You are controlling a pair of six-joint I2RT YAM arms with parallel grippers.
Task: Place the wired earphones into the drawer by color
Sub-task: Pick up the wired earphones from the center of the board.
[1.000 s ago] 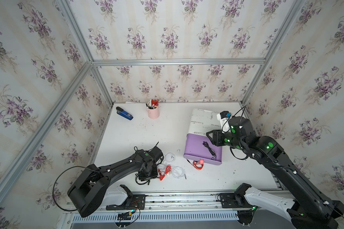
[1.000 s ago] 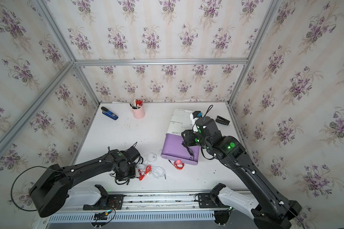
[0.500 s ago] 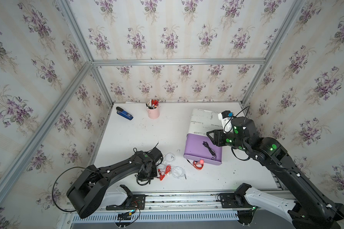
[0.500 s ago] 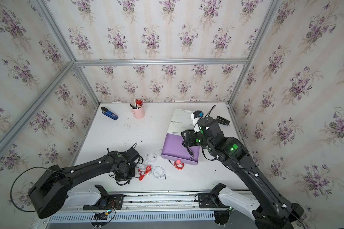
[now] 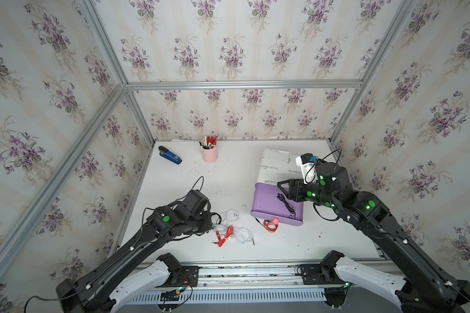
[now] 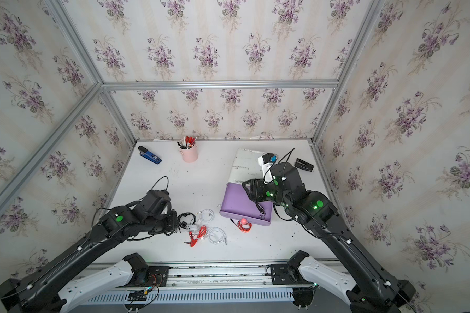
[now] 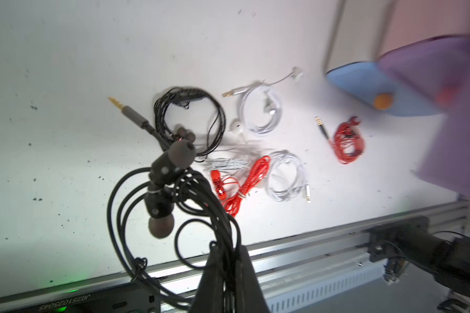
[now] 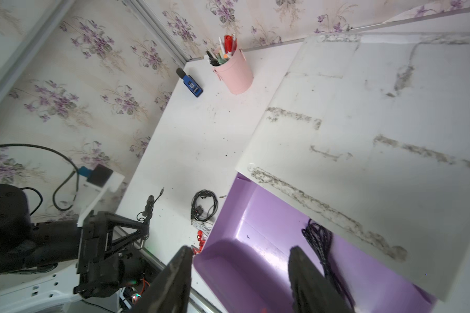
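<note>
My left end effector [image 7: 224, 252] is pressed together on a set of black earphones [image 7: 160, 173]. Its loops, buds and jack plug hang loose over the worktop [image 7: 65, 67]. My right end effector [image 8: 240, 252] is spread and empty, hovering over the open purple drawer [image 5: 266, 200], where another black cord [image 5: 286, 202] already lies.

On the worktop lie a black bundle [image 6: 186, 218], a white bundle [image 5: 231, 215], a second white bundle [image 5: 244, 235] and a red bundle [image 5: 224, 234]. Another red bundle [image 5: 270, 226] lies just in front of the drawer.

I judge the pick made. Next I must lift high enough that the trailing loops snag nothing, carry across to the purple drawer, and have my right end effector take the earphones over.
</note>
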